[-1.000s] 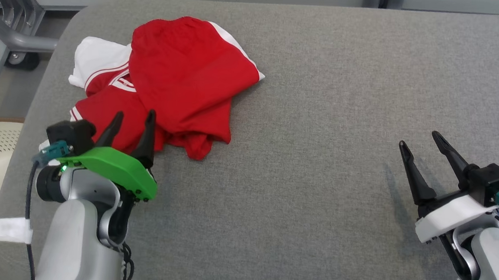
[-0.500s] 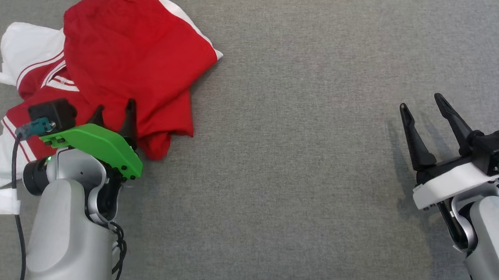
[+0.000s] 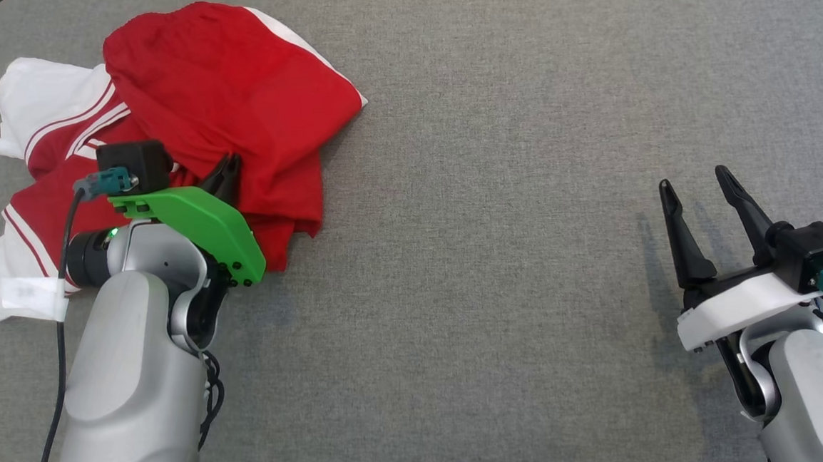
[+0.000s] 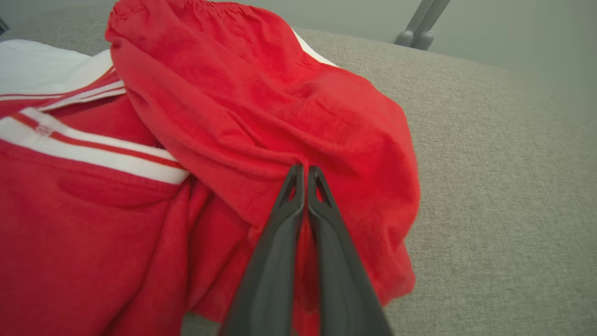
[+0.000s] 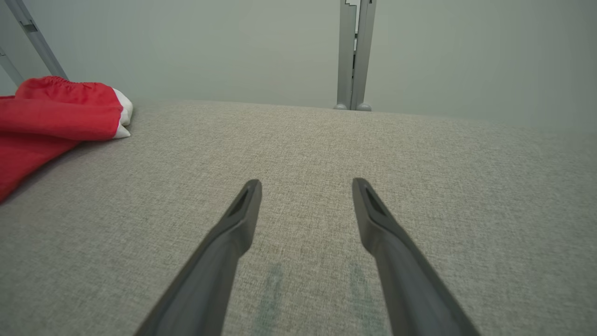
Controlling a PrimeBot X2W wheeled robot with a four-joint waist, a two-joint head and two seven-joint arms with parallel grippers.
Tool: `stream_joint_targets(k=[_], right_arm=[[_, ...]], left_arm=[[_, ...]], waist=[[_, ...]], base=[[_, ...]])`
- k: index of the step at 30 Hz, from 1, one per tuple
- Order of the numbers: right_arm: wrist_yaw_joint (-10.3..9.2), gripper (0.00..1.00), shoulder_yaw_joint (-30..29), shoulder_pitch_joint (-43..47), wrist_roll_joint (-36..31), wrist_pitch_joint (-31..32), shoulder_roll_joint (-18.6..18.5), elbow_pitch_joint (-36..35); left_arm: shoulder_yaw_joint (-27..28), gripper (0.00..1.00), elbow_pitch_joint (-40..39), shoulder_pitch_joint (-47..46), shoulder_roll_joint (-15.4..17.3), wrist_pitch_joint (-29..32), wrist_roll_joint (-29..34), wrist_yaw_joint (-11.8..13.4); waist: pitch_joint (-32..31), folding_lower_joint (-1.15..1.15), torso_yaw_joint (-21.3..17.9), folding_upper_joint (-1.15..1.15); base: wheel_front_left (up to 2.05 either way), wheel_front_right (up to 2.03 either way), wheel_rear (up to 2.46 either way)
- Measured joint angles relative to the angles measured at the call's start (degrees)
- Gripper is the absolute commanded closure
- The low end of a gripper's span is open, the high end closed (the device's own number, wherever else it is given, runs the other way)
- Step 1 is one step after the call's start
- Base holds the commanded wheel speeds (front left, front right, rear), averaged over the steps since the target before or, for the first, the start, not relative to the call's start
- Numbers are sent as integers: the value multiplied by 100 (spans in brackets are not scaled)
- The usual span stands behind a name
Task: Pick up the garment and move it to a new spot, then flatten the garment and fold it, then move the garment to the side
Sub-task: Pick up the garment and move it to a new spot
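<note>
A crumpled red garment [image 3: 232, 106] with white trim lies bunched at the far left of the grey cushion [image 3: 494, 183]. In the left wrist view the garment [image 4: 261, 107] shows a red fold pinched between the tips of my left gripper [image 4: 305, 169]. My left gripper [image 3: 226, 172] is shut on that fold near the pile's near edge. My right gripper [image 3: 694, 185] stands open over bare cushion at the right, far from the cloth. In the right wrist view my right gripper [image 5: 305, 186] holds nothing, and the garment [image 5: 56, 116] lies at the far left.
White parts of the garment [image 3: 39, 96] lie near the cushion's left edge. A grey metal post [image 5: 353, 51] stands behind the cushion's far edge, and another leg [image 4: 422, 23] shows in the left wrist view. Bare cushion spreads between the arms.
My left gripper moved forward into the pile and shut on a red fold. The head camera tilted down, shifting the whole picture. My right gripper stayed open and still.
</note>
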Motion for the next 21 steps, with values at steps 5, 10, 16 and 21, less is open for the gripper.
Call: stream_joint_targets(k=[5,10,16,21], right_arm=[[47,0,54,1,0,0,47,69],[51,0,144,1,0,0,138,127],[53,0,232,1,18,0,261,182],[54,0,237,12,67,0,363,224]], left_arm=[[-190,100,-152,-86,3,-59,-35,-71],[-791,100,-553,-163,15,-100,-463,-160],[-1828,100,-1250,-207,24,-1,-1256,-211],[-2724,100,-1947,-201,41,213,-1907,-213]], waist=[[-144,0,-4,0],[-262,0,-100,0],[-380,0,-341,0],[-470,0,-631,0]], base=[[0,0,0],[0,0,0],[0,0,0],[0,0,0]])
